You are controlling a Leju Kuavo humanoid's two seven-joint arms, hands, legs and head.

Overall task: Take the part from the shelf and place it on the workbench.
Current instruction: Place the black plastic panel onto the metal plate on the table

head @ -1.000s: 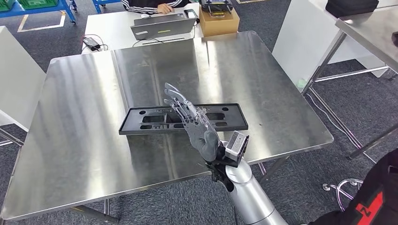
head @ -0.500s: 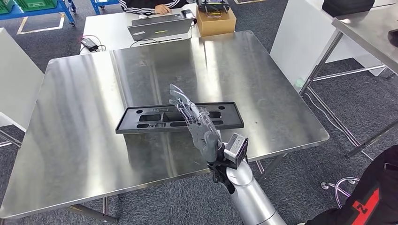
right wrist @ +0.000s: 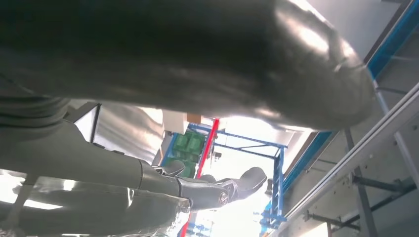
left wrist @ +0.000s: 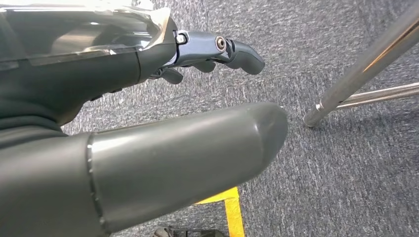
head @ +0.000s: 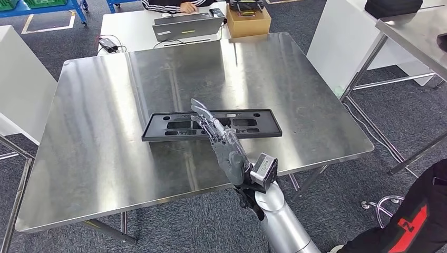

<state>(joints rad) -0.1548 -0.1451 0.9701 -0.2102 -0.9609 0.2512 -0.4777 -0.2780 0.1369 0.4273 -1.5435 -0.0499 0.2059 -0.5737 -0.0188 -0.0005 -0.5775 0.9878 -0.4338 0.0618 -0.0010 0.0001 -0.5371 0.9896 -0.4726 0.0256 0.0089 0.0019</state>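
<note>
The right hand [head: 227,146] reaches up and forward from the near edge of the steel worktop [head: 95,132], fingers stretched out straight and slightly apart, holding nothing. Its fingertips overlap the long black part [head: 168,126], which lies flat mid-worktop. The left hand [left wrist: 148,148] hangs over grey carpet, empty, fingers loosely apart.

Right arm [head: 279,221] comes up from below the workbench's [head: 95,158] near edge, forearm angled up and away from the body. Right hand [head: 224,145] raised above the workbench near that edge, fingers [head: 203,113] straight and apart, holding nothing. Left hand [left wrist: 148,98] hangs low over the floor beside a workbench leg [left wrist: 365,64], thumb [left wrist: 188,153] straight, fingers loosely extended, nothing in it.
</note>
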